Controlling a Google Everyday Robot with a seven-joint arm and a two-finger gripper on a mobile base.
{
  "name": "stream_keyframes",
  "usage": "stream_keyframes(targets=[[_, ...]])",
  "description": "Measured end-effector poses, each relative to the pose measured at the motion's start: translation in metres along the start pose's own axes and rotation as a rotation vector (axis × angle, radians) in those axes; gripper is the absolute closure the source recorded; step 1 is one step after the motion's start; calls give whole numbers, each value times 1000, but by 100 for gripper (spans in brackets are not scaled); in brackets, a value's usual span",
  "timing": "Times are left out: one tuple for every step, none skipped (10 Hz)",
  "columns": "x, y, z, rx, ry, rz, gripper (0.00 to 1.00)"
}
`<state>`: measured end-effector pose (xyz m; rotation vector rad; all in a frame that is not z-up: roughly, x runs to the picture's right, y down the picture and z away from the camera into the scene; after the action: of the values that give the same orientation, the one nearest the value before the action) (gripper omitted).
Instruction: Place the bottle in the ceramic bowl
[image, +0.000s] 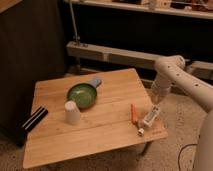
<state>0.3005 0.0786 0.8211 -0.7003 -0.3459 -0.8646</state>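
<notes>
The robot's hand (155, 106) is just above the small white bottle (150, 119) lying near the wooden tabletop's (95, 132) right edge. Open or closed, I cannot tell.

On the worktop (107, 127): bowl (82, 95) left of centre, cup (72, 112) just in front of it to the left, small object (95, 82) just behind it to the right. Bar (34, 120) at the left edge. Near the right edge, bottle (150, 118) lying flat, stick (133, 112) just left of it. Gripper (156, 106) over the bottle's far end.
</notes>
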Motion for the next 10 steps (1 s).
stream_keyframes(targets=[[-2,5,3,-6,-10,2,20],[-4,8,7,-10,-19,-2,20],[-7,10,15,-14,-35,-6,20],[-9,11,23,-19,-48,-9,20],[-11,10,32,-23,-57,-13,20],[-11,8,39,-19,-62,-16,20],[-11,9,45,-18,-68,-15,20],[-10,9,50,-15,-74,-14,20],[-10,8,56,-11,-75,-14,20],[-11,7,60,-11,-77,-17,20]])
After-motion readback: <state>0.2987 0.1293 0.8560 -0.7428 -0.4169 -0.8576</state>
